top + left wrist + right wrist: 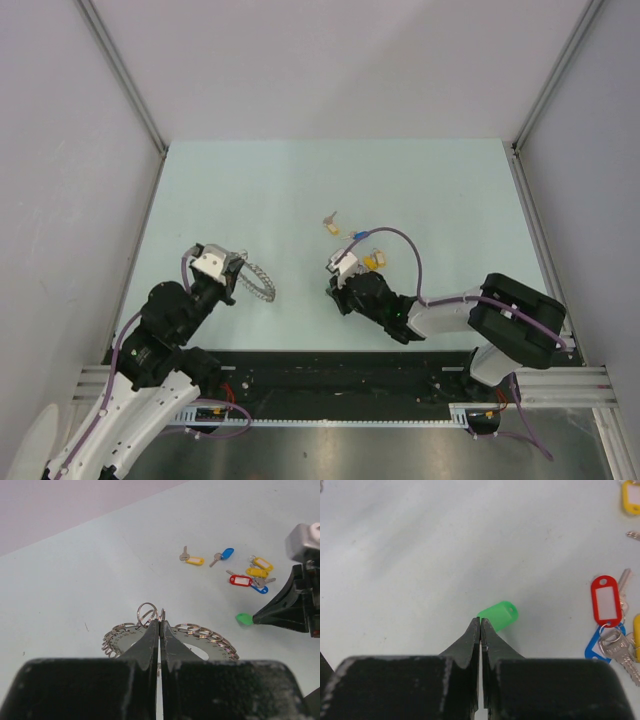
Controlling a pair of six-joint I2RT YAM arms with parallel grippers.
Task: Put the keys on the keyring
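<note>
left gripper [160, 626]: fingers pressed shut, pinching the keyring [210, 636] at its edge | right gripper [480, 625]: tips nipping the green tag [501, 615] | other keys [607, 605]: loose, off to the right of those tips

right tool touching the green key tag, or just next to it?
Touching. The right wrist view shows the right tool shut, with the green key tag pinched at its very tip and no gap between them.

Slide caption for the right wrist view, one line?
Right gripper shut on the edge of the green tag; red-tagged key and blue-tagged key lie loose to its right.
</note>
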